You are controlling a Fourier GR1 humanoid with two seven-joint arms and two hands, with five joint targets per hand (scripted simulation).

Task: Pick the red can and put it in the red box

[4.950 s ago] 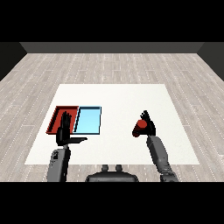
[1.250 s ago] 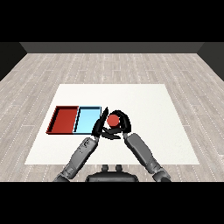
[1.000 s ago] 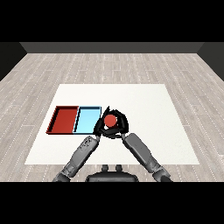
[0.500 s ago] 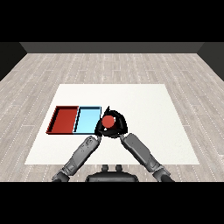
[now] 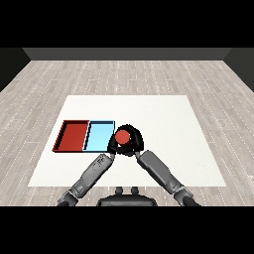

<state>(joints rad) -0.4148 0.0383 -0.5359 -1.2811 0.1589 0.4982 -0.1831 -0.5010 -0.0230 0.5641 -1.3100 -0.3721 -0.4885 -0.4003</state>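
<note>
Red can (image 5: 122, 137) carried nearer trays.

The can (image 5: 122, 137) is red and shows its round top face toward the view, so it looks upright. It sits just beside the right edge of the blue tray, outside both trays, with black fingers curled round its sides. Its lower part is hidden, so whether it touches the desk (image 5: 163, 119) cannot be told. The red tray (image 5: 72, 135) is a shallow rectangle with a dark rim, lying flat at the left, well apart from the can.
</note>
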